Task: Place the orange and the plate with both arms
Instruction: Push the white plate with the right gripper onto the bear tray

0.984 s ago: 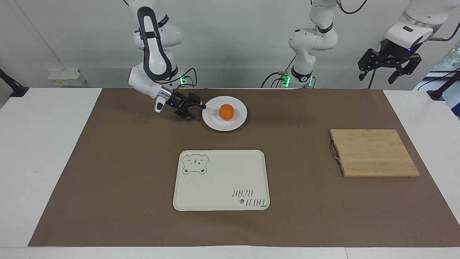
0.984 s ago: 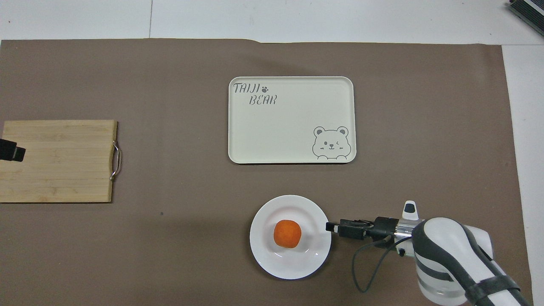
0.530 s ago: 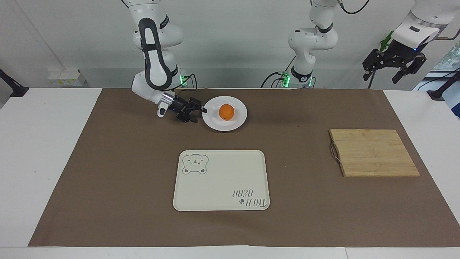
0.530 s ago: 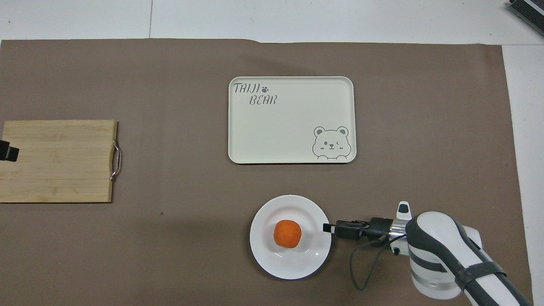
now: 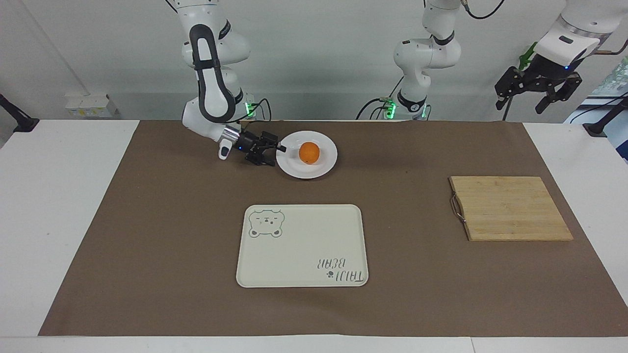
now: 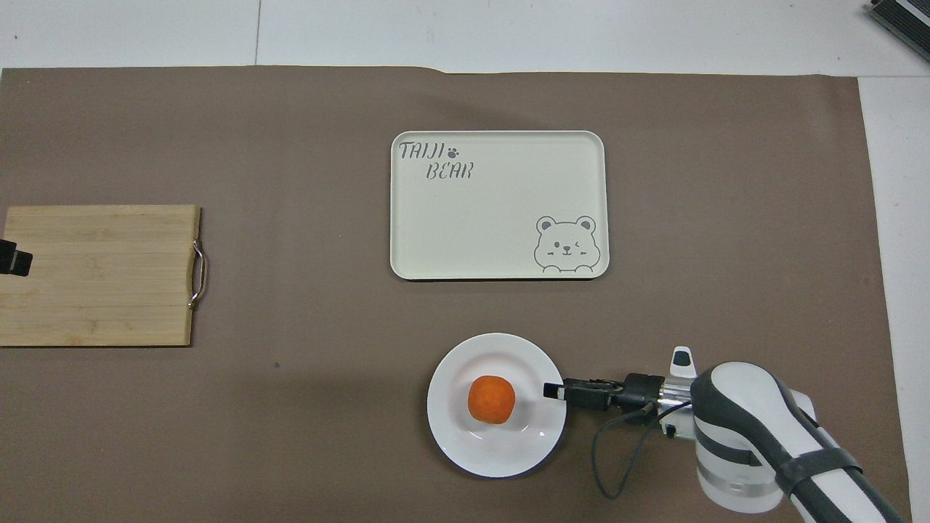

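The orange [image 5: 309, 152] [image 6: 492, 399] sits in the middle of the white plate [image 5: 326, 167] [image 6: 501, 457], which lies on the brown mat close to the robots. My right gripper [image 5: 275, 151] [image 6: 554, 391] is low at the plate's rim on the right arm's side, turned sideways. It is open, one finger above the other, with the upper tip just over the rim. My left gripper [image 5: 519, 106] [image 6: 11, 259] hangs open high up over the left arm's end of the table and holds nothing.
A cream tray with a bear drawing [image 5: 301, 245] [image 6: 501, 211] lies farther from the robots than the plate. A wooden cutting board with a metal handle [image 5: 510, 208] [image 6: 102, 276] lies toward the left arm's end.
My right gripper has sunk and slid toward the plate until its tip overlaps the rim. The left gripper shifted a little, then held still. Plate and orange have not moved.
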Robot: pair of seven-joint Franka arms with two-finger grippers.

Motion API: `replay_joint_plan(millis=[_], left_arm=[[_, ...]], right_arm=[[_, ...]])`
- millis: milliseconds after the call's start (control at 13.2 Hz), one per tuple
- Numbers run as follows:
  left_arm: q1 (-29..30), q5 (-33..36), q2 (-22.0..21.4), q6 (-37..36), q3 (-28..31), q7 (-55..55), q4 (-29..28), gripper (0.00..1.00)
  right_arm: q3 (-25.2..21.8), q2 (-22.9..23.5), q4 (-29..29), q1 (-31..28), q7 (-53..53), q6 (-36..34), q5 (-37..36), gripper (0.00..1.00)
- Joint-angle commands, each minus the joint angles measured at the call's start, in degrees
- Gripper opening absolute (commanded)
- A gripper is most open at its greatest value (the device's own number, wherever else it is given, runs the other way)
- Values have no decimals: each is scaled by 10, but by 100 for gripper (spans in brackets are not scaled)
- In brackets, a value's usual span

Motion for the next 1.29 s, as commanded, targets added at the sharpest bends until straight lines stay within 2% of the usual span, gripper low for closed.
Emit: replay_joint_plan(millis=[0,76,151,303,454,530,681,908,1211], left_arm=[[3,9,-2,-9,-4,-2,4,100],[2,10,-2,-9,-4,-2,4,100],[2,9,-3,-9,-4,-2,4,100],[3,9,-2,-9,-4,-2,4,100],[4,9,-2,-9,-4,-2,4,100],[3,9,-2,-9,-4,-2,4,100],[2,9,-3,-9,-4,-2,4,100],[-7,10,-5,-9,-5,-2,4,100],[-1,10,-5,-10,-5,-2,4,100]], right_arm=[[1,-6,-2,44,-2,36,51,100],[0,-5,-2,50,-4,44,55,91],[0,-4,-2,50,-5,44,55,69],[0,-3,-2,50,-5,48,55,39],[0,-3,-2,50,-1,52,55,16],[0,-2,-2,50,-1,52,55,9],[0,1,1,50,-3,52,55,0],[0,7,12,50,-6,52,54,0],[-1,20,61,50,-22,54,54,0]])
